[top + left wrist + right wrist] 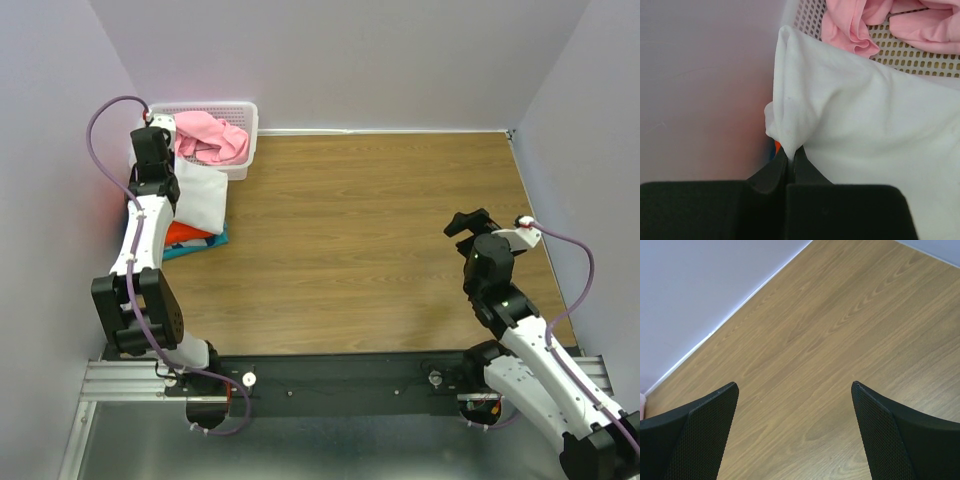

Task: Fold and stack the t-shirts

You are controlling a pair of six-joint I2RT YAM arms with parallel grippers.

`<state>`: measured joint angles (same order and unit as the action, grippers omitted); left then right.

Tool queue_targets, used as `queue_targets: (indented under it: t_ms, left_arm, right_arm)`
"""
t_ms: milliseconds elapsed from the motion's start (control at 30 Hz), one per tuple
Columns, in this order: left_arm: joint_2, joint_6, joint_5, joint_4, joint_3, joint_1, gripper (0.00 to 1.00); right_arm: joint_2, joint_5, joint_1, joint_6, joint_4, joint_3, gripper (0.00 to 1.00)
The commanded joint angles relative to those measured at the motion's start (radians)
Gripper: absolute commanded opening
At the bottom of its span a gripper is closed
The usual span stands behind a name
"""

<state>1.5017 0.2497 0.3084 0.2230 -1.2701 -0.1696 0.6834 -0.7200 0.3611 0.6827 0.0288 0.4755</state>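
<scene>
My worktop [380, 250] is wood-grain board, smooth, with a low satin sheen. The white t-shirt [865, 125] is soft knit cloth, matt and fine, lying in gentle creases. The pink t-shirt [850, 25] is the same kind of soft cloth, matt and rumpled. The basket [910, 57] is hard white plastic lattice with a slight gloss. My left claw [789, 162] is smooth black plastic, matt. My right claw [795, 387] is black too, its pads [705, 435] covered in a fine dimpled, rough-looking texture. The rail [110, 380] at my bases is bare brushed metal.
</scene>
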Motion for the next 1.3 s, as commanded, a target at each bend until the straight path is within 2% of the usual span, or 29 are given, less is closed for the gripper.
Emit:
queue_targets:
  t_ms: [0,267,567,800,1033,1067,1100,1133,1167,1267]
  left_arm:
    - [0.017,-0.003,-0.043,-0.043,-0.028,-0.019,0.00]
    - [0.034,-0.041,-0.042,-0.077,0.008,-0.105,0.00]
    - [0.074,-0.046,-0.054,-0.096,0.009,-0.120,0.00]
    - [0.095,-0.107,0.047,-0.135,0.060,-0.149,0.00]
    - [0.081,-0.142,0.067,-0.171,0.081,-0.196,0.00]
    - [0.089,-0.147,0.073,-0.169,0.078,-0.197,0.11]
    - [0.091,-0.154,0.087,-0.169,0.071,-0.197,0.34]
    - [0.092,-0.165,0.092,-0.168,0.066,-0.197,0.63]
    - [0.095,-0.171,0.092,-0.159,0.060,-0.199,0.98]
    - [0.085,-0.173,0.072,-0.148,0.035,-0.197,0.98]
  right_arm:
    - [-0.004,-0.048,0.003,-0.012,0.014,-0.011,1.00]
    - [0.010,-0.047,0.004,-0.012,0.013,-0.011,1.00]
    - [0.042,-0.047,0.004,-0.017,0.011,-0.003,1.00]
    - [0.039,-0.058,0.004,-0.020,0.011,-0.005,1.00]
    - [0.031,-0.065,0.004,-0.022,0.013,-0.008,1.00]
    - [0.027,-0.064,0.004,-0.022,0.013,-0.009,1.00]
    - [0.024,-0.068,0.004,-0.022,0.013,-0.012,1.00]
    - [0.015,-0.070,0.004,-0.022,0.011,-0.014,1.00]
    - [0.013,-0.071,0.004,-0.022,0.013,-0.015,1.00]
    - [0.002,-0.073,0.004,-0.021,0.011,-0.017,1.00]
